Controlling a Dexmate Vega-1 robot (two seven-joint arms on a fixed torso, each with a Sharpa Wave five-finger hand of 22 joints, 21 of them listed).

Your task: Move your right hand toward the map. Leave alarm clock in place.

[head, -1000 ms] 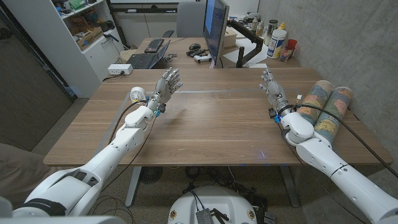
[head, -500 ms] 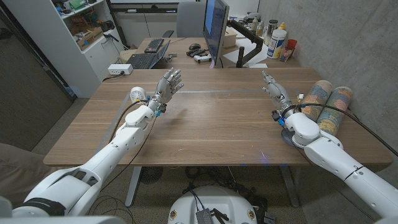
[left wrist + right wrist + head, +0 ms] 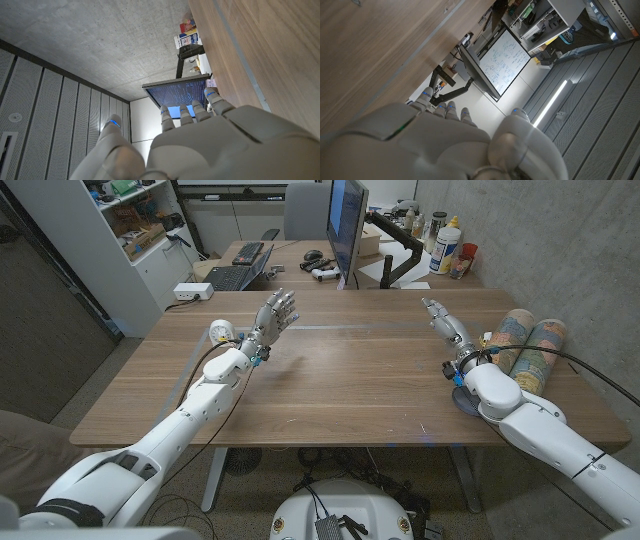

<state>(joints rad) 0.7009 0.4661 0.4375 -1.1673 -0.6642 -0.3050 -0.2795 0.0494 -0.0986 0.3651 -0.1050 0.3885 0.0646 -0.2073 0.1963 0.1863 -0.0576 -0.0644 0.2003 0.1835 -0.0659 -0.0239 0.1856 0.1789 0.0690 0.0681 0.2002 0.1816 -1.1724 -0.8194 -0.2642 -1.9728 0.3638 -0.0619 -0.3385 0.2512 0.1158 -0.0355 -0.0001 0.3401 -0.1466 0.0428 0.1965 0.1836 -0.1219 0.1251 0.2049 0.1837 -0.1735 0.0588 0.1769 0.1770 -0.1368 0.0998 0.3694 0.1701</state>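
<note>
the right hand stands over the right side of the wooden table, holding nothing, its fingers straight and lying close alongside one another, pointing toward the far edge. the map is the rolled pair of printed tubes lying at the table's right edge against the concrete wall, just beside the right forearm and wrist. the hand itself is near the map's far end but apart from it, with a strip of bare wood between the fingers and the closest roll, so the reach looks well under way yet not finished: what is left, as i judge it, is a short move of the hand to the robot's right and down to bring it up to the rolls

the alarm clock is the small white round thing on the left side of the table, just beside the left wrist and well apart from the right hand, so nothing about this reach threatens it. the left hand is raised above the table with its fingers spread and empty; from its wrist view the fingers point toward a monitor beyond the table, and it only needs to keep off the clock
</note>
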